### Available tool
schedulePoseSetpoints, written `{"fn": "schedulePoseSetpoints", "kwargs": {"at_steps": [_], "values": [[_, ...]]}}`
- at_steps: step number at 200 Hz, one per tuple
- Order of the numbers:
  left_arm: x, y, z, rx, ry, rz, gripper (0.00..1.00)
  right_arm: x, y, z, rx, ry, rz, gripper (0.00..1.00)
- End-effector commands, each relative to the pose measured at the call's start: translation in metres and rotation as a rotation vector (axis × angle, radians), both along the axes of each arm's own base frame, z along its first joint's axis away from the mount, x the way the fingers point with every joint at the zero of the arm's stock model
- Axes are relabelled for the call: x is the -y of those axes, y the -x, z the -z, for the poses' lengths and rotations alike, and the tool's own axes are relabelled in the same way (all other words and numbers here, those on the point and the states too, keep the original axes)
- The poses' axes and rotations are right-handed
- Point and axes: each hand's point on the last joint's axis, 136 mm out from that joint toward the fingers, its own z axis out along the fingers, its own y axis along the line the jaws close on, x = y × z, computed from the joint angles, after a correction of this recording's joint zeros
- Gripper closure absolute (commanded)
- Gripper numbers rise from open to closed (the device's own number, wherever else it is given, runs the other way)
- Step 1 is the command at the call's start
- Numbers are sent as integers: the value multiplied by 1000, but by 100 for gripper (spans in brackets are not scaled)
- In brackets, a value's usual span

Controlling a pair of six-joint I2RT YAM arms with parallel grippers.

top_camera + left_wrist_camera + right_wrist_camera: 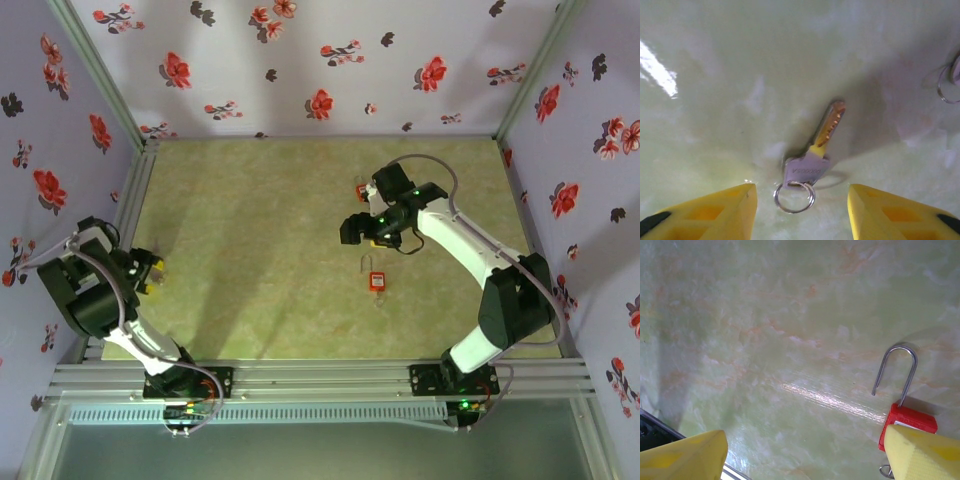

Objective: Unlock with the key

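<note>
We are reading the left hand (801, 197) as released: its fingers are standing apart, one on either side of the key (817, 150), and are not touching it. The key is lying flat on the counter (715, 125), ring end nearest the hand, blade pointing away and slightly right. The padlock (906, 418) is lying well apart, just beside the right hand (804, 437), which is spread and empty. We are judging the left arm the nearer to the key.

I can't see the lower half of the red steel-shackled padlock (912, 419): a finger (925, 452) of my right gripper (802, 456) covers it.
</note>
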Motion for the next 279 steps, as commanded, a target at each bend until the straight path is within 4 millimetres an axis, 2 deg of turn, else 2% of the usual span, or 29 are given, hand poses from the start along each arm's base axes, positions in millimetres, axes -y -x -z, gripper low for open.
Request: {"fn": "schedulePoseSetpoints", "kwargs": {"at_steps": [1, 42, 142, 147, 187, 233, 279], "values": [[2, 3, 2, -68, -26, 91, 49, -1, -5, -2, -9, -15, 12, 18], [9, 11, 10, -166, -55, 161, 52, -1, -6, -2, -6, -13, 11, 18], [21, 20, 19, -226, -50, 262, 73, -3, -11, -4, 2, -8, -3, 19], [25, 26, 18, -248, -31, 270, 74, -4, -11, -3, 1, -7, -3, 19], [38, 29, 17, -240, -5, 330, 83, -5, -13, -3, 3, -10, -4, 19], [44, 35, 15, -237, 13, 352, 87, -7, -15, -1, -1, -12, -5, 20], [50, 31, 9, -203, 27, 385, 96, -6, -14, 2, -7, -9, -6, 20]]}}
